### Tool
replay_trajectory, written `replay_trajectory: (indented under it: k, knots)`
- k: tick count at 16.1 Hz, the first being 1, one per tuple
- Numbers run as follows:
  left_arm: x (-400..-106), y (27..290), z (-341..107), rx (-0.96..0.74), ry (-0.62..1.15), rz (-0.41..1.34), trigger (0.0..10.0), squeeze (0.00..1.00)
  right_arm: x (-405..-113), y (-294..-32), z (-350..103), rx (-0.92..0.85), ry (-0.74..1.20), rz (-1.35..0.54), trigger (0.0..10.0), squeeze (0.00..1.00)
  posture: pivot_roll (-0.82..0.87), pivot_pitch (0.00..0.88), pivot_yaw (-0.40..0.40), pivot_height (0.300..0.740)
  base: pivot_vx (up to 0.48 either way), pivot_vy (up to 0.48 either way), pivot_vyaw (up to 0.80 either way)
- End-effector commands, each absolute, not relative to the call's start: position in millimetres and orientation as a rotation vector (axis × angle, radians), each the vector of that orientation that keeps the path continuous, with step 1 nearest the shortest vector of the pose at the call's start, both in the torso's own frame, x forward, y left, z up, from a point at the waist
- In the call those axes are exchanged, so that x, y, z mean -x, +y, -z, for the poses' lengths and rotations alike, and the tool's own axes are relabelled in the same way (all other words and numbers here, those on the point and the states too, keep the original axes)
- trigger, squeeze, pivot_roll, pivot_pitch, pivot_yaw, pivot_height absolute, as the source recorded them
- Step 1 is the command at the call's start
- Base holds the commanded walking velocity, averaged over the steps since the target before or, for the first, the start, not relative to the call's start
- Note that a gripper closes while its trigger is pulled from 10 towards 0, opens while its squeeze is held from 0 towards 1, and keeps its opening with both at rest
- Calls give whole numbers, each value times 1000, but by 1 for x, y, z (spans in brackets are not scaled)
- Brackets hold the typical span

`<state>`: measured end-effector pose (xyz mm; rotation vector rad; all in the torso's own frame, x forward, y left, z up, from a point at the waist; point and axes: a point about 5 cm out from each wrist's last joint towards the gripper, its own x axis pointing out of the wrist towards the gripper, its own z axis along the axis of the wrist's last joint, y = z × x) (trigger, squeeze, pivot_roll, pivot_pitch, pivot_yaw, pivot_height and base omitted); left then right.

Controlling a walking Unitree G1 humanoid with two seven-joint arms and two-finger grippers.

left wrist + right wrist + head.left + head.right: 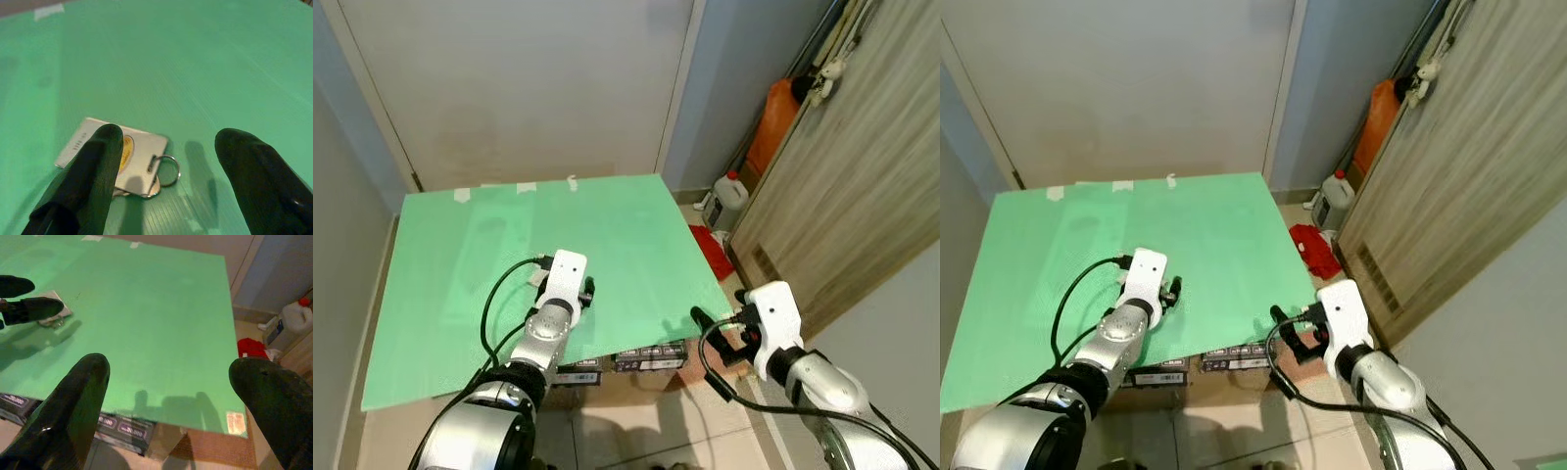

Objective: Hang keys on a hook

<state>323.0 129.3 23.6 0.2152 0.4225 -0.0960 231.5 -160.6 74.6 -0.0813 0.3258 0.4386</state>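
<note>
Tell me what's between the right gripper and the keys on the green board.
Only bare green board lies between the right gripper and the keys, seen in the right wrist view. The left gripper hovers over the keys, jaws open.

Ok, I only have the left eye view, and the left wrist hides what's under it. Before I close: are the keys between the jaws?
Observer: No. In the left wrist view, a white key tag with a metal ring lies flat on the green board. It sits below the open jaws of the left gripper.
Operator: Touching it yet?
Observer: I cannot tell. One finger overlaps the tag's edge in the picture, but contact isn't clear.
Operator: And the right jaws?
Observer: The right gripper is open too. It is by the board's near right edge, well apart from the tag.
</note>
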Motion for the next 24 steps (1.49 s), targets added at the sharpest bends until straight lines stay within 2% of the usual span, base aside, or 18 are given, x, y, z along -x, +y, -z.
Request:
replay_trajectory:
  k: [1,18,24]
  knots:
    - [-319,126,-18,-196,456,94,10000,0,-229,-168,-77,91,336,-419,10000,0,-218,123,-101,732,0,0,0]
    - [-311,142,-7,-93,542,98,10000,0,-213,-173,-81,99,384,-411,10000,0,-249,162,-116,732,0,0,0]
    - [-291,123,12,-43,603,159,10000,0,-213,-173,-80,94,388,-404,10000,0,-240,161,-104,732,0,0,0]
